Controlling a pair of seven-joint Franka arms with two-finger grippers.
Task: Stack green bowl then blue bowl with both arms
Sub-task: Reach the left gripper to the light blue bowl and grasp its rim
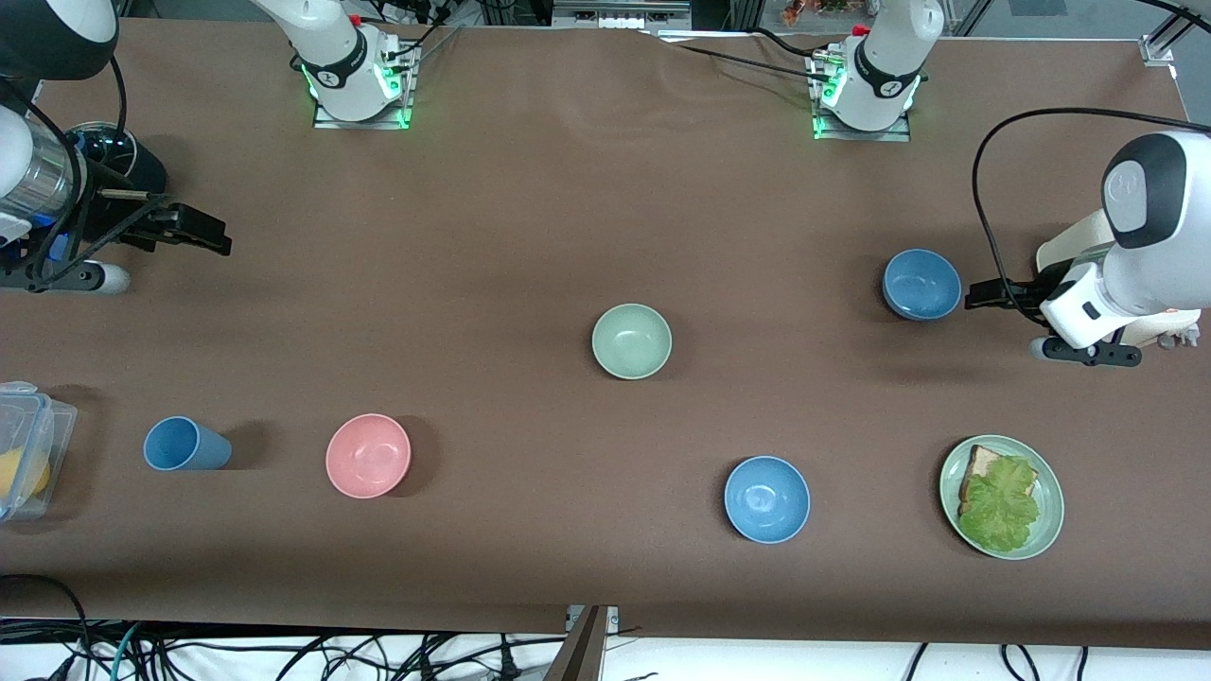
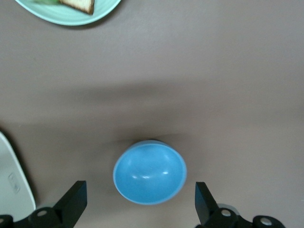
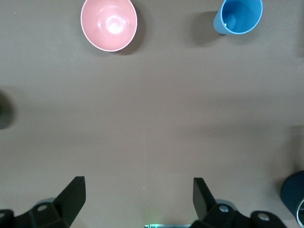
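The green bowl (image 1: pixel 632 341) sits upright near the middle of the brown surface (image 1: pixel 530 218), alone. The blue bowl (image 1: pixel 921 284) rests toward the left arm's end, farther from the front camera than the green plate (image 1: pixel 1048 530) of bread and lettuce. The left end effector (image 1: pixel 984 295) hangs just beside that bowl, fingers spread wide and empty — the bowl shows between them in the wrist view. The right end effector (image 1: pixel 203 232) waits at its own end, wide open, holding nothing.

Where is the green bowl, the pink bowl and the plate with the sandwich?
green bowl (image 1: pixel 632 340), front view, its inside bottom.
pink bowl (image 1: pixel 368 455), front view, its inside bottom.
plate (image 1: pixel 1050 520), front view, its bare rim beside the lettuce.
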